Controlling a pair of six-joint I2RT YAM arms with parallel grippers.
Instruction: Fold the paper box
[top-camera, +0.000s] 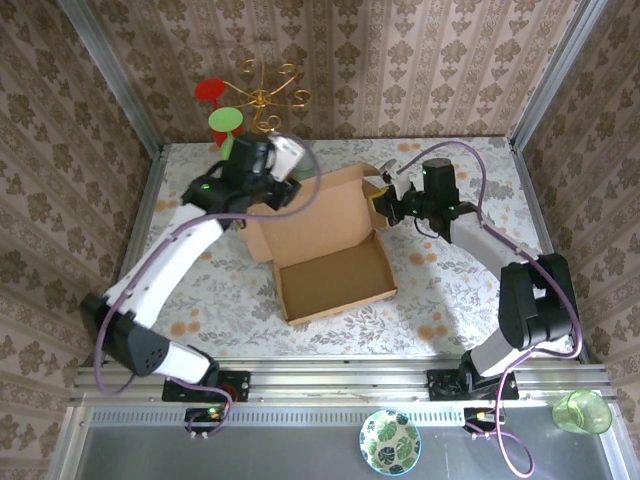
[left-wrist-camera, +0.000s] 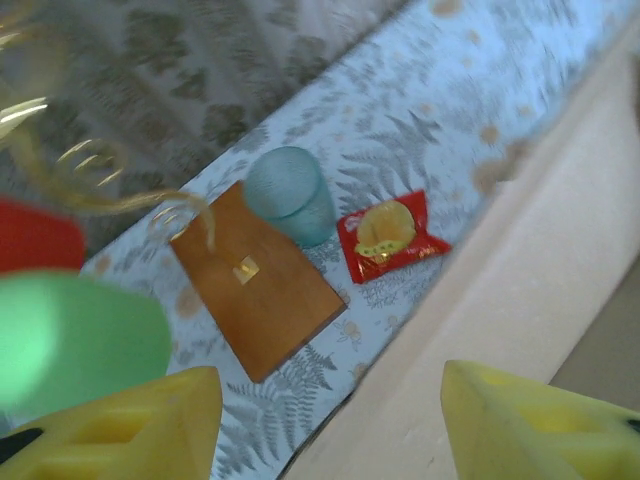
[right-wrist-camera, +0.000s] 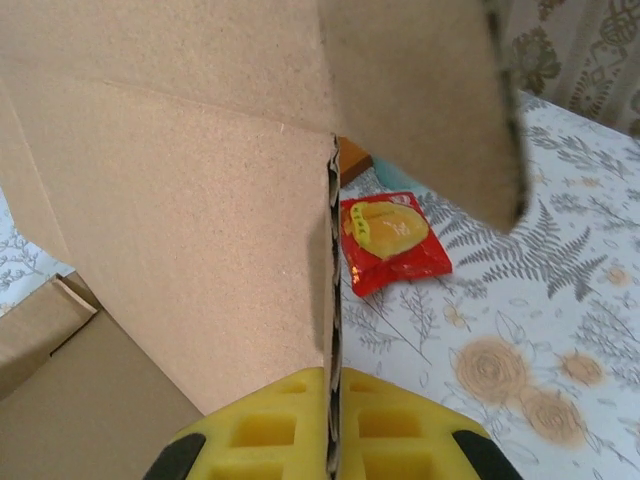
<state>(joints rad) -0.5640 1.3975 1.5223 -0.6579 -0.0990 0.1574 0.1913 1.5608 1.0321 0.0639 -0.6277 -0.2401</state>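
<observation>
The paper box (top-camera: 330, 255) lies open in the middle of the table, its tray toward me and its lid standing up at the back. My right gripper (top-camera: 379, 207) is at the lid's right edge. In the right wrist view its yellow fingers (right-wrist-camera: 270, 430) are shut on the thin cardboard edge (right-wrist-camera: 332, 300) of the box panel (right-wrist-camera: 170, 200). My left gripper (top-camera: 283, 192) is at the lid's back left. Its yellow fingers (left-wrist-camera: 130, 430) stand part open above the cardboard wall (left-wrist-camera: 500, 300) without pressing it.
Behind the box lie a wooden slab (left-wrist-camera: 255, 290), a teal cup (left-wrist-camera: 290, 195) and a red snack packet (left-wrist-camera: 390, 235). A gold wire stand (top-camera: 265, 95) with red and green discs is at the back. A green cup (top-camera: 583, 410) and a leaf-patterned bowl (top-camera: 390, 440) sit below the table's near rail.
</observation>
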